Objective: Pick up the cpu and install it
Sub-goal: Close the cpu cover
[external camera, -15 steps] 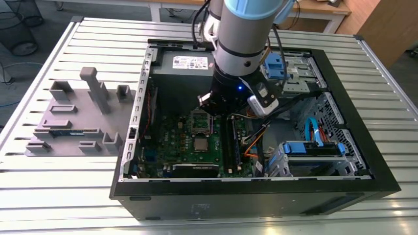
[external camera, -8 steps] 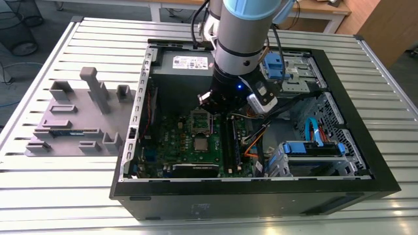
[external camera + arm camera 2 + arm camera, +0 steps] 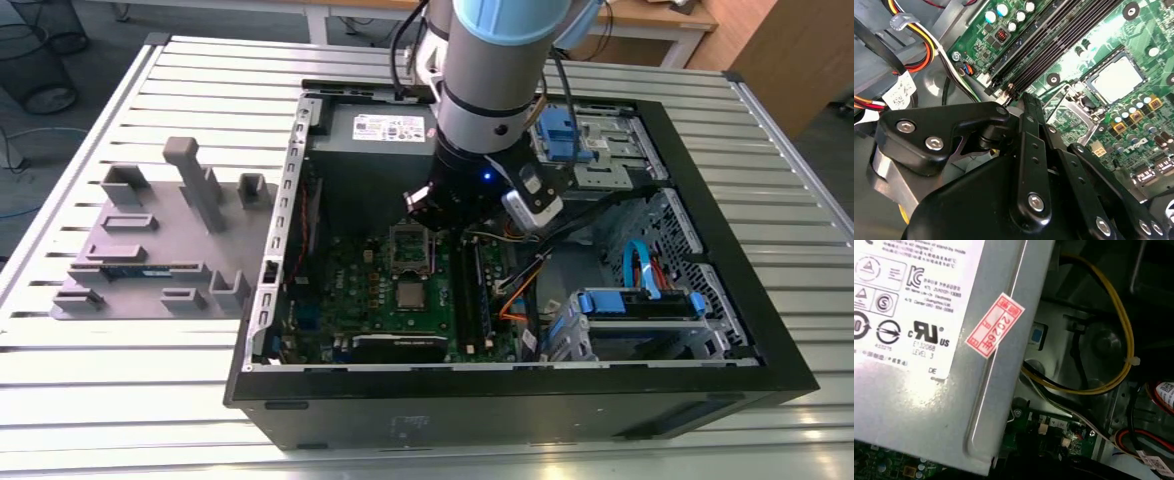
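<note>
1. The open computer case (image 3: 667,110) lies on its side on a slatted table, and the arm (image 3: 501,70) reaches down into it from above.
2. The grey tray (image 3: 94,300) sits outside the case, on the exterior view's left, well apart from the work.
3. The motherboard (image 3: 354,290) covers the case floor. Cables run close by, so I reckon any move here should be slow and straight up or down to keep clear of them.
4. The gripper (image 3: 438,215) hangs low over the board, near the memory slots (image 3: 1054,45). It is closed, and I see nothing in it.
5. The socket frame (image 3: 1076,107) looks swung open beside the socket.
6. The cpu (image 3: 1117,79) appears to lie flat in the socket, apart from the gripper and untouched. In the exterior view the cpu (image 3: 411,293) sits just below the tool. To my eye it needs to lie level and square, with no sideways push.
</note>
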